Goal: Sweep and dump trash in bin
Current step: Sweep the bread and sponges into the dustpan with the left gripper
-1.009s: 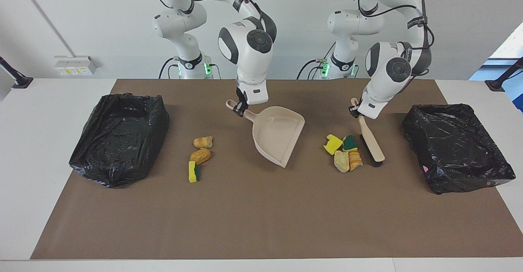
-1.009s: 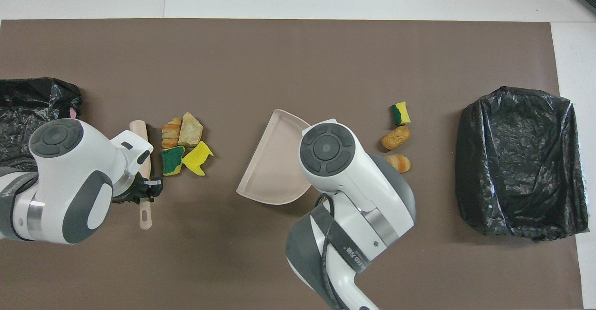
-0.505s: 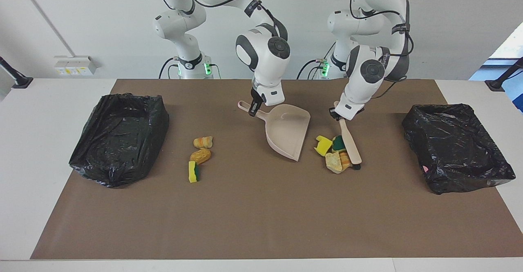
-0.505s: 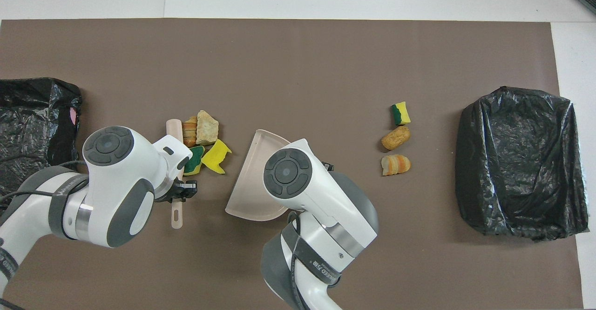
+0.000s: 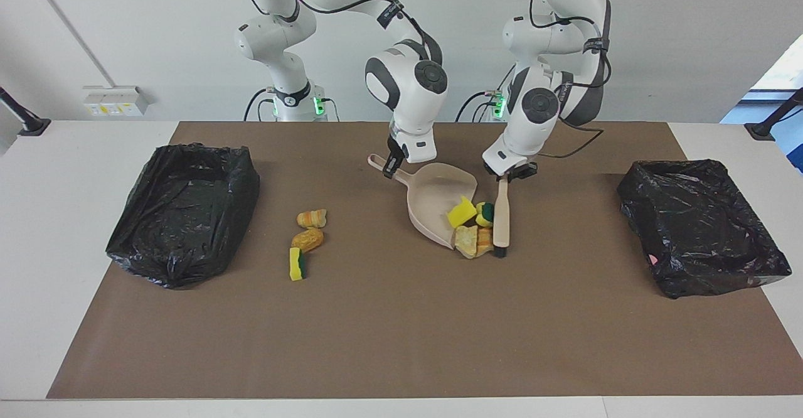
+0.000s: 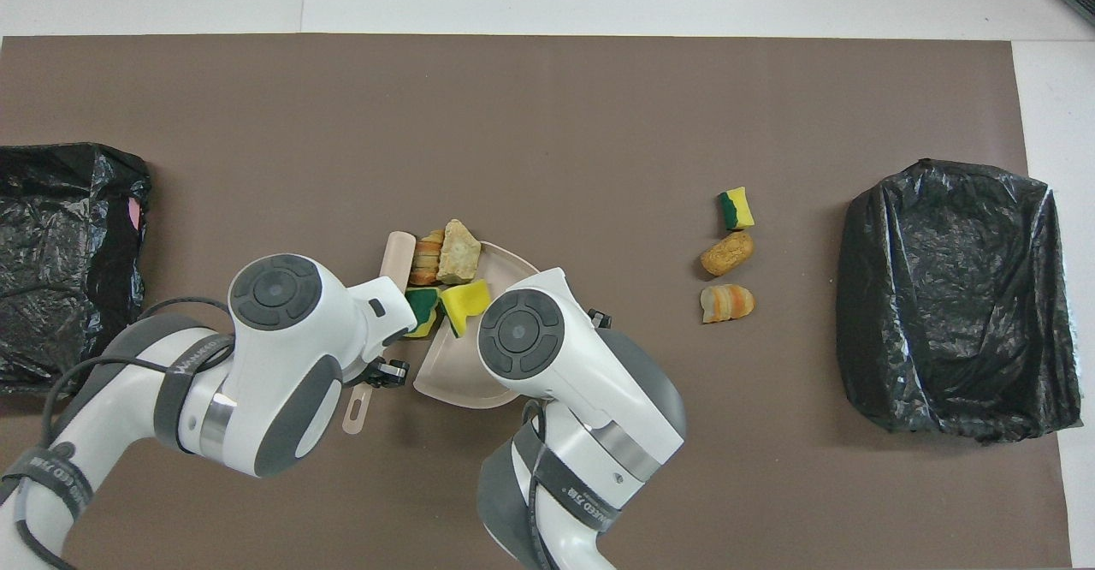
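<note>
— Where lies the trash (image 5: 475,226)?
— Four scraps crowd at the dustpan's (image 5: 433,201) open edge, touching the brush (image 5: 501,217). Three others, one sponge piece (image 5: 296,264) and two bread-like lumps, lie apart toward the right arm's end.

4 scraps (image 5: 472,225) between dustpan (image 5: 433,203) and brush (image 5: 500,217); 3 scraps (image 5: 305,241) toward the right arm's end.

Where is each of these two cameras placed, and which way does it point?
Facing view: high across the table, looking at both robots' bases, arms and grippers.
Overhead view: above the robots' end, looking steeply down; only forearms and wrists show.
Both show the dustpan, the brush pushing trash into it, and two black-lined bins.
</note>
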Tool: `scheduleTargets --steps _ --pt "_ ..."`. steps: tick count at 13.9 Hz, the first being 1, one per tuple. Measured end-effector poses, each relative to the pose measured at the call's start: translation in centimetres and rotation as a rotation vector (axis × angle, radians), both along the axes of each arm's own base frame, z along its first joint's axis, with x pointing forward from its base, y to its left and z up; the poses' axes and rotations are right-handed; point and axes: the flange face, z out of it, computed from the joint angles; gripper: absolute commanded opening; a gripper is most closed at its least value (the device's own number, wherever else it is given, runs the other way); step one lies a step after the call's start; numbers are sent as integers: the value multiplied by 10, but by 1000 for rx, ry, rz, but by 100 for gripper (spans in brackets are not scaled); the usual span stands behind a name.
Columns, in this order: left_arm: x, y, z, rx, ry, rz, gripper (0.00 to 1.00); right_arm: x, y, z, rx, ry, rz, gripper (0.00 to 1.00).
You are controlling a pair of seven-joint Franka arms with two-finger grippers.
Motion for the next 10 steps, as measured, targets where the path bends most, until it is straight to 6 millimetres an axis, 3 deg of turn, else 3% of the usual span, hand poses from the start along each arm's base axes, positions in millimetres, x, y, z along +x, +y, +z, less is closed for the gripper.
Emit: scheduleTargets --steps 2,4,7,10 --pt "-22 -34 2 8 11 -72 0 0 -1 0 -2 1 -3 0" --pt "-39 -55 10 34 31 -92 0 0 -1 -1 -2 1 -3 0" --pt "-40 -62 36 56 64 -96 0 0 -1 -1 -2 1 -4 0" --pt "-33 -58 49 51 61 -72 0 0 -1 -1 -2 1 -4 0"
